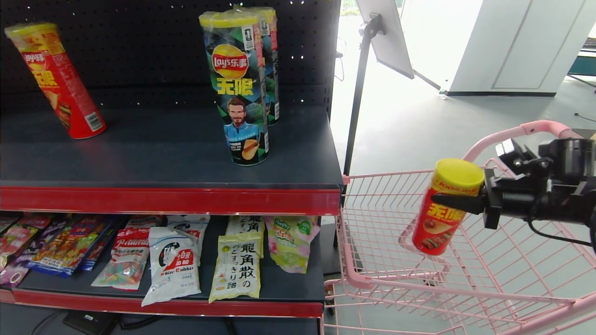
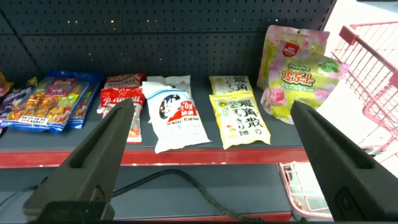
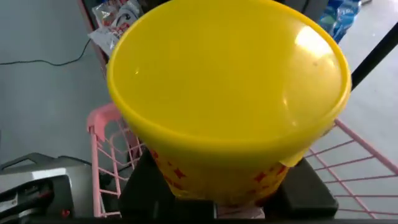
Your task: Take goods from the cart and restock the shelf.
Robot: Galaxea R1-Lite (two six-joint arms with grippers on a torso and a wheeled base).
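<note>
The right gripper point(image 1: 450, 204) is clenched around a red can point(image 1: 436, 229) with a yellow lid point(image 3: 227, 81), gripping it just under the lid from the side. The can hangs slightly tilted in the air above the pink wire cart point(image 1: 372, 176), clear of the basket floor and near the cart's pink handle point(image 1: 535, 126). The left gripper point(image 2: 212, 106) is released, its two dark fingers point(image 2: 99, 162) spread wide and holding nothing, and it faces the front of the lower shelf point(image 1: 279, 284). On that lower shelf, snack bags lie flat side by side: a white bag point(image 1: 172, 265), a yellow bag point(image 1: 237, 267) just beside it, a green and pink bag point(image 1: 291, 242) nearest the cart, a red and white candy bag point(image 1: 125, 260) and a row of colourful bags point(image 1: 65, 246) farther to the left. Above, the upper shelf point(image 1: 163, 153) has a red front strip point(image 1: 172, 200) and carries three cans. A second red can point(image 1: 58, 79) sits at the far left, leaning over with its yellow top toward the left. Two dark green cans stand upright near the right end, the front one point(image 1: 240, 88) close to the shelf edge and the other point(image 1: 271, 60) directly behind it, by the perforated back panel point(image 1: 139, 42). Past the shelf's end, a sign board on a pole point(image 1: 358, 93) stands on the grey floor.
</note>
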